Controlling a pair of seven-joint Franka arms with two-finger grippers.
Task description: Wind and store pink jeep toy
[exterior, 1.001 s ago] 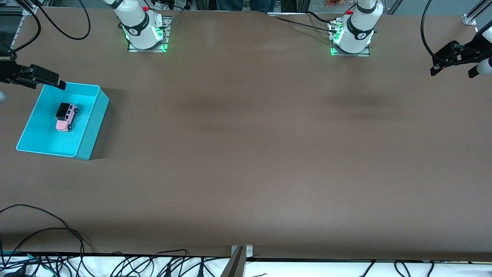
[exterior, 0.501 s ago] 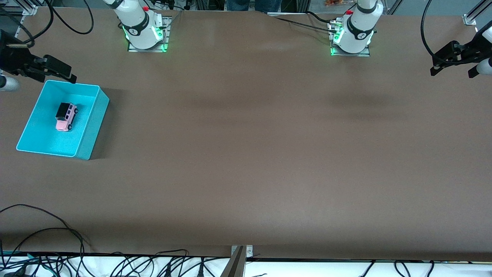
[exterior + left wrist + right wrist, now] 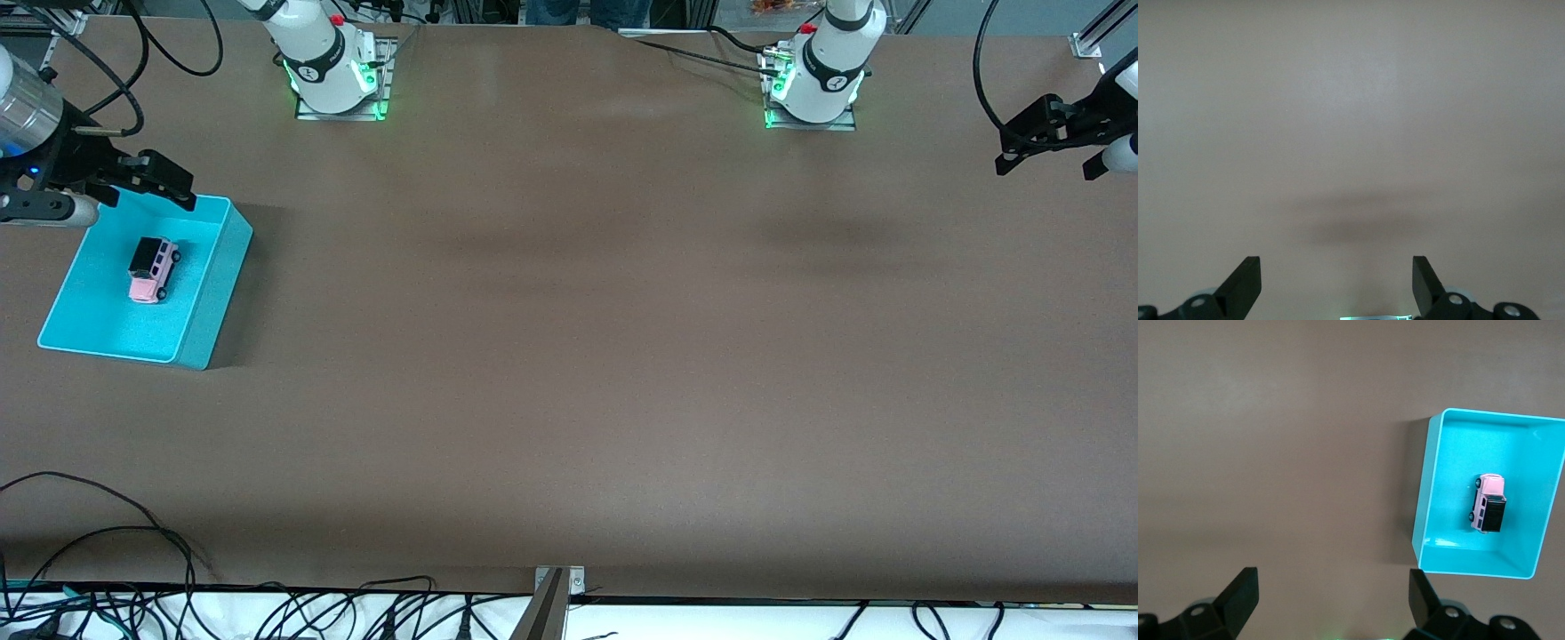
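The pink jeep toy (image 3: 153, 269), with its black roof, stands on its wheels inside the turquoise bin (image 3: 218, 284) at the right arm's end of the table. My right gripper (image 3: 173, 187) hangs open and empty over the bin's rim that lies farthest from the front camera. In the right wrist view the jeep (image 3: 1489, 503) sits in the bin (image 3: 1429, 487), well off to one side of the open gripper (image 3: 1333, 587). My left gripper (image 3: 1005, 149) waits open over the left arm's end of the table. Between its fingers (image 3: 1248, 277) the left wrist view shows only bare table.
The two arm bases (image 3: 333, 76) (image 3: 813, 84) stand along the table edge farthest from the front camera. Black cables (image 3: 107, 533) trail over the near edge, and a metal bracket (image 3: 558, 582) is fixed at that edge's middle. Brown table surface (image 3: 569, 356) spreads between.
The right gripper has sunk slightly and swung along the bin's rim toward the middle of the table, bringing more of its wrist into view. The jeep, the bin and the left arm have not moved.
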